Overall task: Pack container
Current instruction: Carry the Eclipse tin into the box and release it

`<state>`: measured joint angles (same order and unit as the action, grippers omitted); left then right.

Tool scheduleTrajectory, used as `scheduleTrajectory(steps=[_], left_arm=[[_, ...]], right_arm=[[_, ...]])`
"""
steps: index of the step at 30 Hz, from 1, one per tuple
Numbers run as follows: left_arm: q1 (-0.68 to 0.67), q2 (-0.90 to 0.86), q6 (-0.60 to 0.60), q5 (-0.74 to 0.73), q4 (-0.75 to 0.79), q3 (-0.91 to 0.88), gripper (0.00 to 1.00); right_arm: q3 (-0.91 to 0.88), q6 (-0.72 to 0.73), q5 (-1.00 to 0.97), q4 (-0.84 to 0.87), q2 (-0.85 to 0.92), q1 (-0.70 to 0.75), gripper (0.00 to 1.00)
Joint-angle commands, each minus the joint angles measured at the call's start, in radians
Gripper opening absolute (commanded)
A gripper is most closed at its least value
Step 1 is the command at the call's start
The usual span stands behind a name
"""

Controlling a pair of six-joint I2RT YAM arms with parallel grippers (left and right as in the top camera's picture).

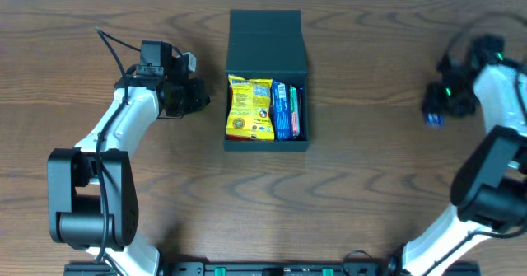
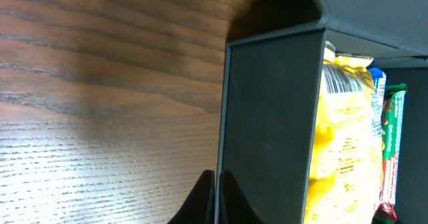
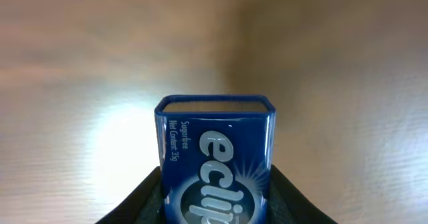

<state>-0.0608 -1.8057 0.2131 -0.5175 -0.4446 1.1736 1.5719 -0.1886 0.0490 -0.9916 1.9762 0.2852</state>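
Note:
The dark teal container point(image 1: 266, 147) stands at the table's middle, its flap lid point(image 1: 265, 39) open toward the back. Inside lie a yellow snack packet point(image 1: 249, 109), a blue packet point(image 1: 282, 111) and a green packet point(image 1: 297, 111). My left gripper point(image 1: 204, 98) is shut and empty, just left of the container's left wall point(image 2: 267, 117); its fingers point(image 2: 215, 200) point at that wall. The yellow packet point(image 2: 341, 137) shows behind the wall. My right gripper point(image 1: 436, 107) is far right, shut on a blue Eclipse mint tin point(image 3: 215, 157), which also shows in the overhead view point(image 1: 433, 119).
The wooden table point(image 1: 370, 185) spreads around the container. Cables point(image 1: 111, 45) run by the left arm and behind the right arm point(image 1: 461, 41). The arm bases stand along the front edge.

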Motion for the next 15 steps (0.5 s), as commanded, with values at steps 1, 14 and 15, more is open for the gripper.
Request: scheduleTrajectory(steps=[1, 14, 15], left_arm=[[0.002, -0.012, 0.005, -0.004, -0.002, 0.020, 0.06], [0.002, -0.012, 0.004, -0.004, -0.003, 0.020, 0.06], [0.002, -0.012, 0.004, -0.004, -0.003, 0.020, 0.06]], right_arm=[[0.111, 0.108, 0.030, -0.023, -0.019, -0.153, 0.01], [0.175, 0.628, -0.055, 0.049, 0.006, -0.699, 0.02], [0.175, 0.663, -0.070, 0.050, 0.006, -0.725, 0.02]])
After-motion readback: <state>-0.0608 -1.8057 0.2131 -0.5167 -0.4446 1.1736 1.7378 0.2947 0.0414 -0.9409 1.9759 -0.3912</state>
